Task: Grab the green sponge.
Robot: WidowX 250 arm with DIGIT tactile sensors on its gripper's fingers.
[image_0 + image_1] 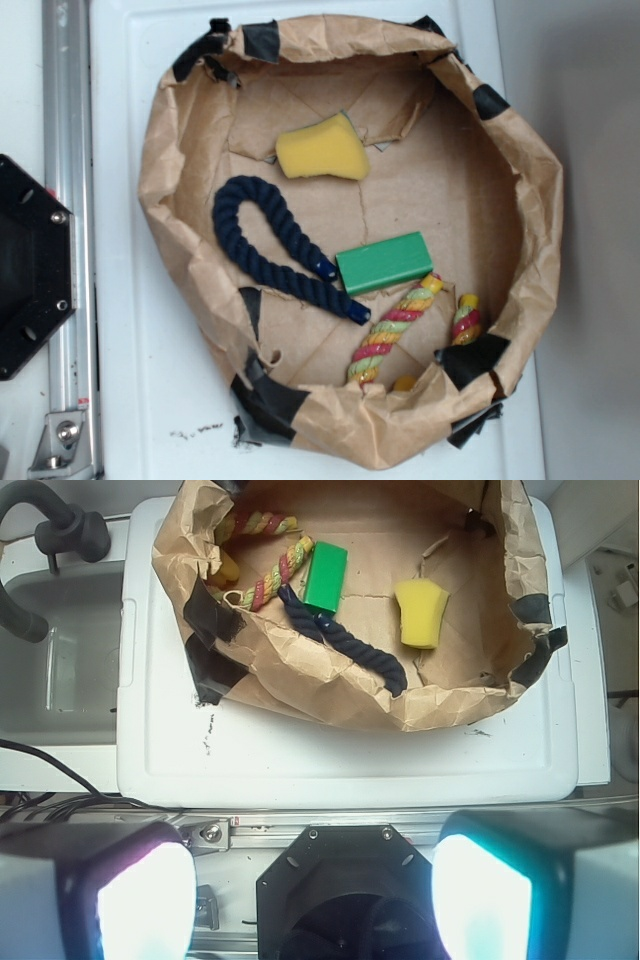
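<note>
Exterior view first: brown paper basket (pixel 180 150) patched with black tape sits on a white lid-like surface (pixel 130 60). Down on its floor, the green sponge (pixel 384 262) lies flat, a bit right of centre and slightly tilted. One end of a navy rope (pixel 268 245) stops just beside its left edge, and that rope loops up and to the left from there. A red-yellow-green twisted rope (pixel 392 335) touches or nearly touches the sponge's lower right corner, then curls along the lower wall. The yellow sponge (pixel 322 150) sits well apart, toward the top of the basket. On the left edge there's a black mount (pixel 30 265) next to a metal rail (pixel 68 120). No arm shows in this shot.

Wrist view: looking down from high up, the basket sits in the upper half of the picture, so the camera is nowhere close to it. The green sponge stands out between the twisted rope on its left and the yellow sponge off to the right, with the navy rope running diagonally just below it. The gripper (pixel 315 905) is spread wide, its two fingers (pixel 145 900) glowing at the bottom corners, nothing between them but the black mount and rail underneath. A pale tub with dark hoses (pixel 60 530) sits off to the left.
</note>
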